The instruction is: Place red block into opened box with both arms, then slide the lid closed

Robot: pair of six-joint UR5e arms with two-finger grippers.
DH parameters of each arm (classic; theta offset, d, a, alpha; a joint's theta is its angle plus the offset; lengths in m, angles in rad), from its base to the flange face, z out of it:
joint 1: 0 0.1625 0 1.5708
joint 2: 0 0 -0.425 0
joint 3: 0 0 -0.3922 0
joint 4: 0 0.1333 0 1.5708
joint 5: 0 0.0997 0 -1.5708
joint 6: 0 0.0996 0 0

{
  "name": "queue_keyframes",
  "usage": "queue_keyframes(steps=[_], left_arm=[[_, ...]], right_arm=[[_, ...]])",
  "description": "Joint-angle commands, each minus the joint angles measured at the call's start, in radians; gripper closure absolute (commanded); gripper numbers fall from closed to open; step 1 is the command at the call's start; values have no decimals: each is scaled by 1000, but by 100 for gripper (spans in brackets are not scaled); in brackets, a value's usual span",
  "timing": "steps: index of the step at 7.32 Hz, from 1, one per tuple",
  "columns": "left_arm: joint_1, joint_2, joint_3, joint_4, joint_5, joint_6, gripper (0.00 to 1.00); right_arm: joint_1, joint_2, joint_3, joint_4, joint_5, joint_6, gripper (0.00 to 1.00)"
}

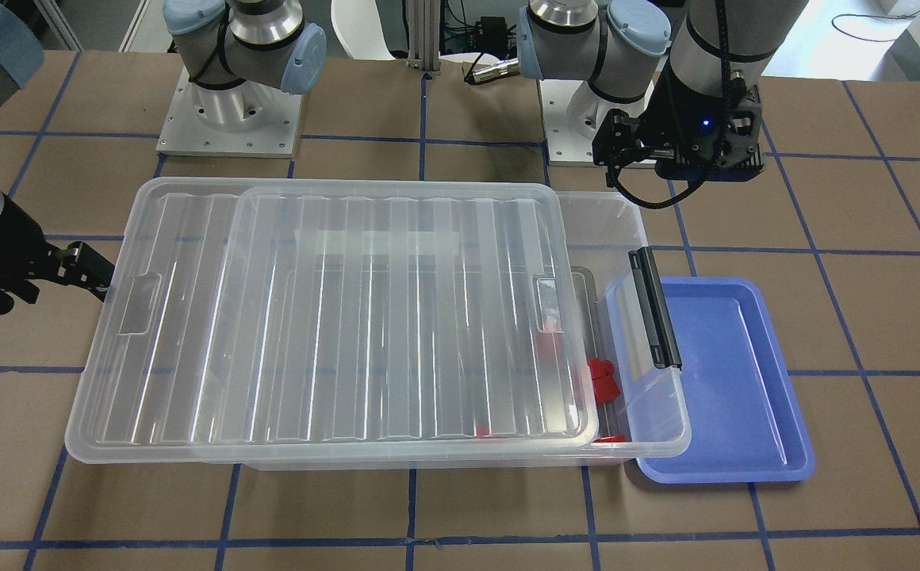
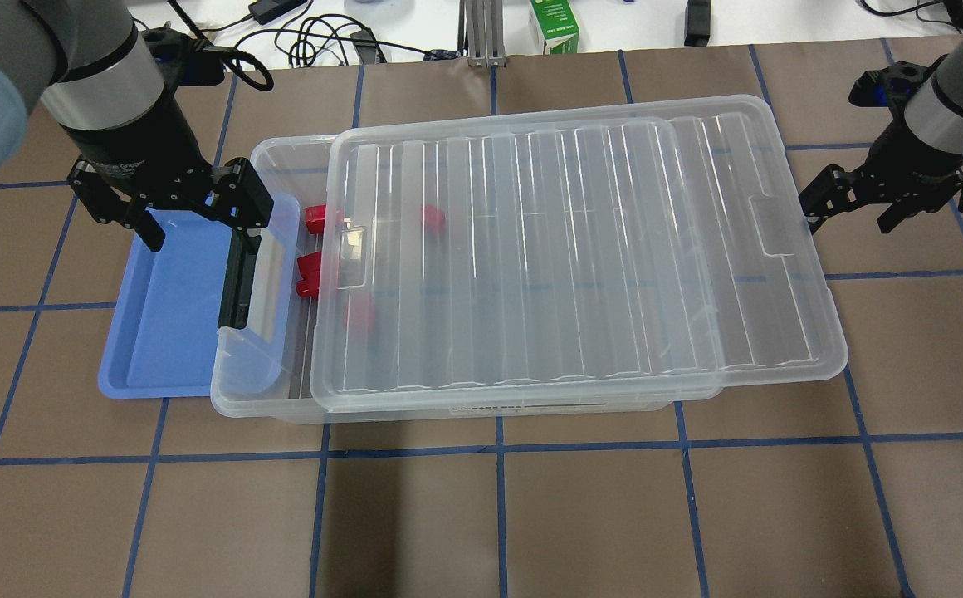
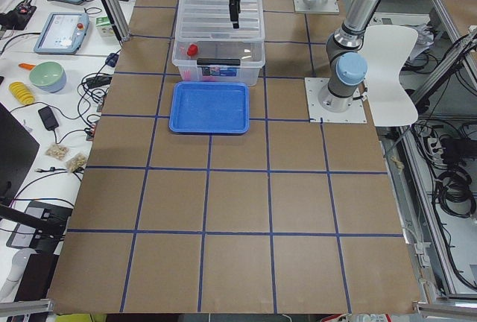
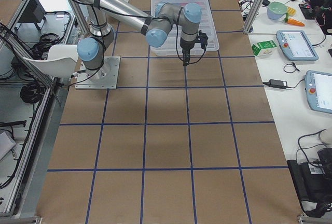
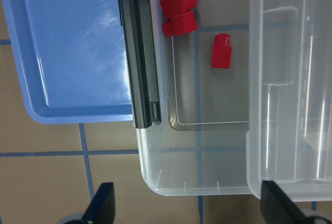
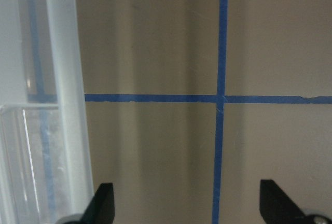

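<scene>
box (image 2: pixel 237 390): clear, clip end overlapping blue tray (image 2: pixel 166 332). lid (image 2: pixel 581 249): atop box, shifted twd robot's right, overhanging that end; clip end uncovered. l gripper (image 2: pixel 197 232): wide open, empty, above clip end. r gripper (image 2: pixel 853 212): wide open, empty, near lid overhang. red blocks (image 5: pixel 222 51): on box floor, some in uncovered strip, some under lid.
</scene>
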Motion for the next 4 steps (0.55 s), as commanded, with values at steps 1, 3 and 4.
queue_keyframes(steps=[1,3,4], left_arm=[[-1,0,-1,0,1,0,0],[0,0,-1,2,1,0,0],[0,0,-1,2,1,1,0]], right_arm=[[69,3,-2,-1,-1,73,0],[83,-3,-2,-1,2,77,0],[113,-3,-2,-3,-3,84,0]])
